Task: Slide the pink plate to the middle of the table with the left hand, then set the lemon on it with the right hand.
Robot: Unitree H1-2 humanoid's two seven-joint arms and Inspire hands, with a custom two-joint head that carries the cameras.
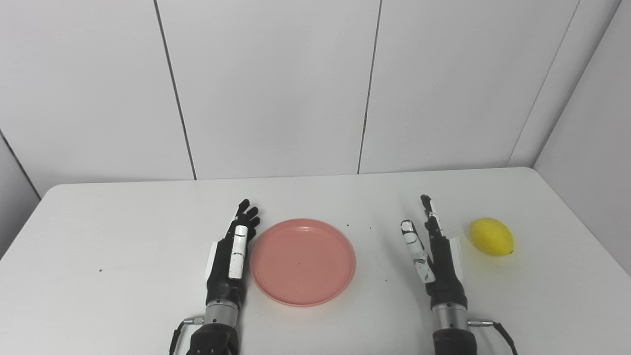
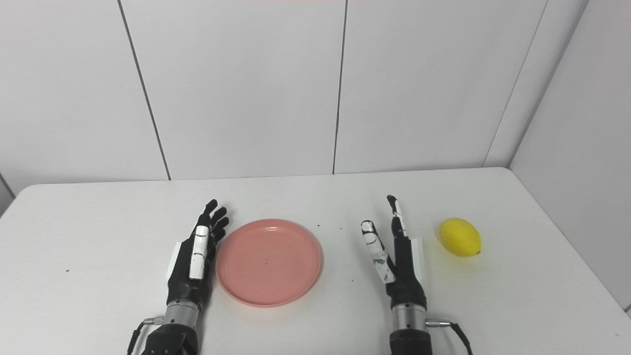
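White table (image 1: 123,236), round pink plate (image 1: 302,261), glossy yellow lemon (image 1: 491,236)

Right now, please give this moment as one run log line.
left robot hand: open, beside pink plate | right robot hand: open, empty | lemon: on table, untouched

— What do we have behind the white table (image 1: 123,236)?

— We see a wall of pale grey panels (image 1: 271,88) filling the upper frame, split by thin dark seams.

— And at the right edge?

— We find a side wall (image 1: 591,128) angling in to a corner at upper right. The light looks even and soft to us; the tabletop's far corners are rounded.
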